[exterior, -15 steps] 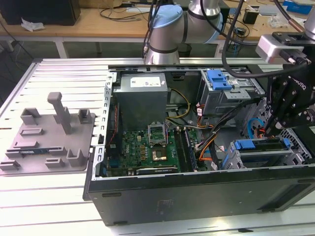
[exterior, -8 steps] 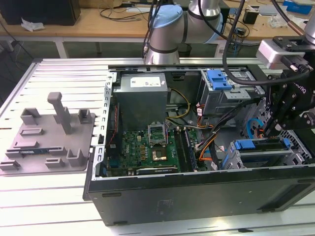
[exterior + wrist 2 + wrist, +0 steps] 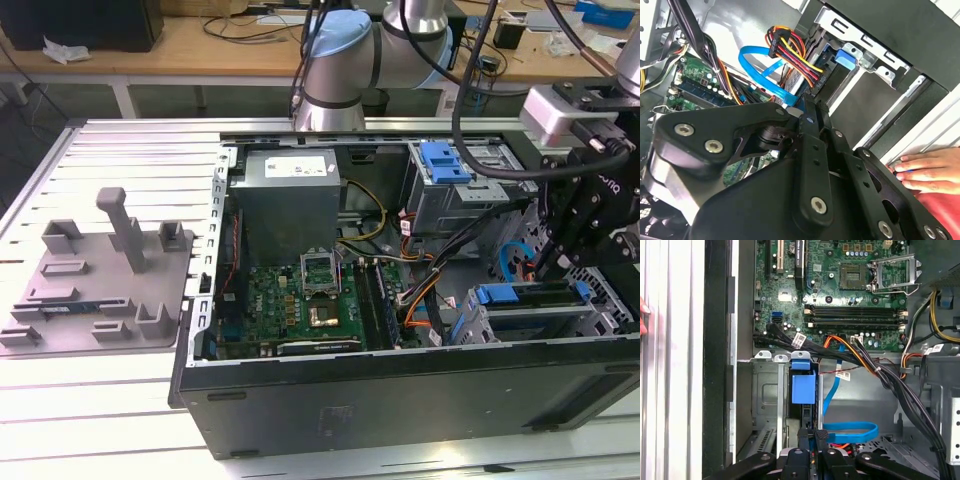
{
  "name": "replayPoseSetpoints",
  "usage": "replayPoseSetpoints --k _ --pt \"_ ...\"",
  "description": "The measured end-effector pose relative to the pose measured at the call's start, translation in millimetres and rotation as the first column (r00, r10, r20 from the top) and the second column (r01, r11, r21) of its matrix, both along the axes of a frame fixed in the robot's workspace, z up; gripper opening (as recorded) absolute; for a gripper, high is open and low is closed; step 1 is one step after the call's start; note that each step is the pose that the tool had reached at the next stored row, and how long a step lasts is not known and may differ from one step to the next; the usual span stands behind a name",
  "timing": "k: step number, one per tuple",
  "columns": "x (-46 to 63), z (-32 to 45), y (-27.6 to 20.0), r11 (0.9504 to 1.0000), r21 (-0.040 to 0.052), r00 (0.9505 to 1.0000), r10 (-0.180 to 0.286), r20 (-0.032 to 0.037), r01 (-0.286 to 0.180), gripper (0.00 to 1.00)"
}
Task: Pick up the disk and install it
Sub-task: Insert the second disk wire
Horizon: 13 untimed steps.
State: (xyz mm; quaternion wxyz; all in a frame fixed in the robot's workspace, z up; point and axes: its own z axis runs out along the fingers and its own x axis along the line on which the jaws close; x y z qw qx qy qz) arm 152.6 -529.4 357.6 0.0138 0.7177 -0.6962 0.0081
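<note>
The disk (image 3: 530,296) stands on edge in the drive cage (image 3: 470,325) at the front corner of the open computer case, on the exterior view's right. Its blue frame (image 3: 803,385) sits in the cage slot in the first wrist view, and its blue end tab (image 3: 845,57) is visible in the second wrist view. My gripper (image 3: 813,436) is right at the disk's near end, above the cage. Its black fingers (image 3: 810,125) are drawn together with a small gap, touching or almost touching the disk's edge. Something thin most likely sits between them.
Blue data cable (image 3: 850,432) and a red-yellow-black power bundle (image 3: 792,52) lie beside the cage. The motherboard (image 3: 300,300) fills the case floor. A second bay with a blue latch (image 3: 445,162) is at the back. A person's hand (image 3: 927,170) rests on the table beside the case. A grey fixture (image 3: 100,270) stands on the exterior view's left.
</note>
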Motion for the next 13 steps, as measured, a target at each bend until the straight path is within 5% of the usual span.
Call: replayPoseSetpoints --k 13 --pt "0.0 -2.0 0.0 1.0 -0.0001 1.0 0.008 0.0 -0.008 0.16"
